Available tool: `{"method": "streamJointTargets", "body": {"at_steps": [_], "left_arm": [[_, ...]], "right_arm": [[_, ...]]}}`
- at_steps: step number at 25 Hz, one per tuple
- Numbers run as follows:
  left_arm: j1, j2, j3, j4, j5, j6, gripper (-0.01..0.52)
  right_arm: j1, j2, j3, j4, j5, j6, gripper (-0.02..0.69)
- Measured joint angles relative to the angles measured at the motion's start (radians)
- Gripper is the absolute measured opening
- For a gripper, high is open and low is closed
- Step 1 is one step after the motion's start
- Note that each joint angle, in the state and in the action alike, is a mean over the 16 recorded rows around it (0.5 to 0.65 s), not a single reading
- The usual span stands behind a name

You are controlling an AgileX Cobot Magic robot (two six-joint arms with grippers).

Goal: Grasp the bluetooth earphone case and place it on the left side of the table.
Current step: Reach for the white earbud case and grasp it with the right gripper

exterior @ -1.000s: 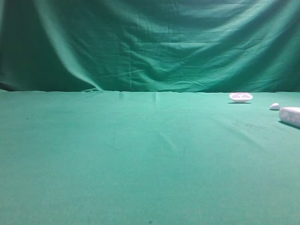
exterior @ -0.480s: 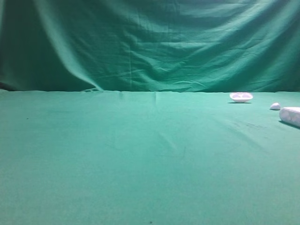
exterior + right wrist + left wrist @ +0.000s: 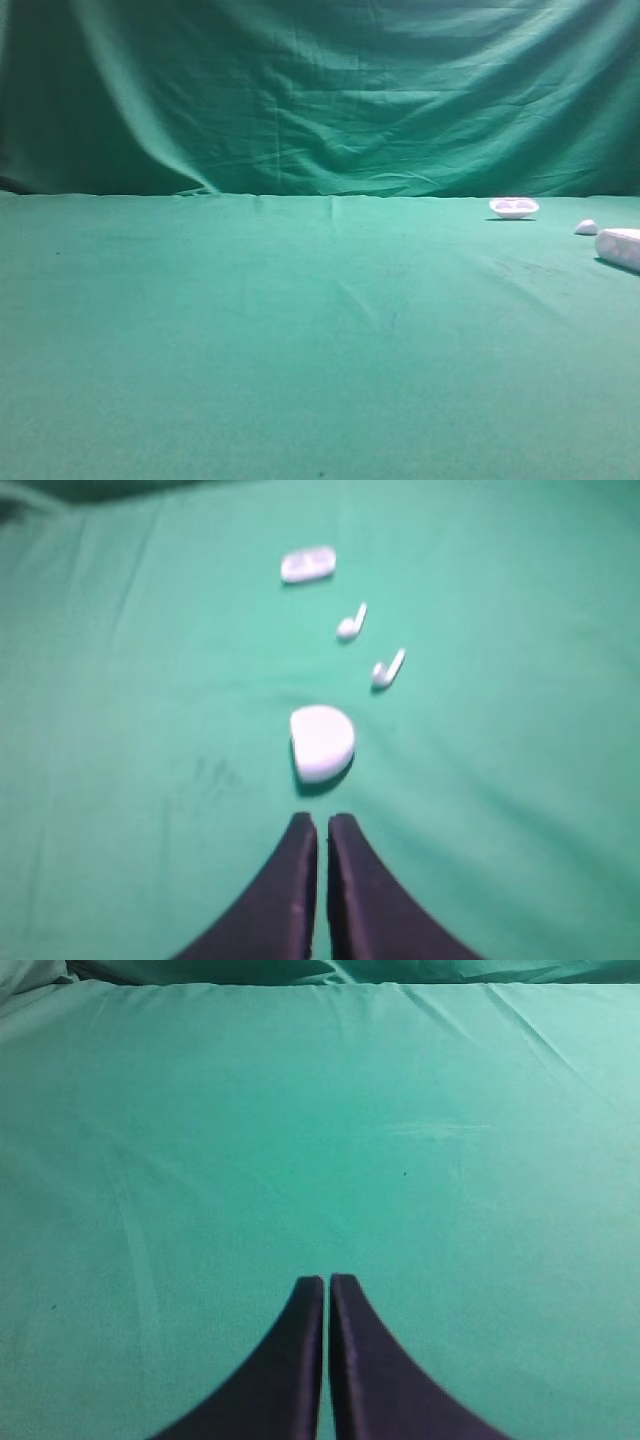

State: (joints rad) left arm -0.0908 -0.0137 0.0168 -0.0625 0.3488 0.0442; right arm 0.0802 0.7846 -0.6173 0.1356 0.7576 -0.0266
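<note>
The bluetooth earphone case (image 3: 620, 247), a smooth white rounded capsule, lies on the green table (image 3: 300, 330) at the far right, cut off by the frame edge. In the right wrist view the case (image 3: 322, 742) rests just ahead of my right gripper (image 3: 322, 818), a short gap apart; the dark fingers are shut with nothing between them. My left gripper (image 3: 327, 1278) is also shut and empty, hovering over bare green cloth. Neither gripper shows in the exterior high view.
A shallow white dish-like item (image 3: 514, 207) sits near the back right, with a tiny white lump (image 3: 586, 227) beside the case. In the right wrist view the dish-like item (image 3: 308, 564) lies farthest, and two white earbuds (image 3: 352, 623) (image 3: 387, 668) lie between it and the case.
</note>
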Motion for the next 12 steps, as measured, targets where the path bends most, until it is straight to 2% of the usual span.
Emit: {"method": "streamJointTargets", "body": {"at_steps": [6, 9, 12], "left_arm": [[0.000, 0.000, 0.000, 0.000, 0.000, 0.000, 0.000], [0.000, 0.000, 0.000, 0.000, 0.000, 0.000, 0.000], [0.000, 0.000, 0.000, 0.000, 0.000, 0.000, 0.000]], "right_arm": [[0.050, 0.284, -0.113, -0.020, 0.023, -0.036, 0.034], [0.076, 0.431, -0.166, -0.039, 0.018, -0.050, 0.103], [0.101, 0.569, -0.214, -0.065, -0.004, -0.052, 0.207]]}}
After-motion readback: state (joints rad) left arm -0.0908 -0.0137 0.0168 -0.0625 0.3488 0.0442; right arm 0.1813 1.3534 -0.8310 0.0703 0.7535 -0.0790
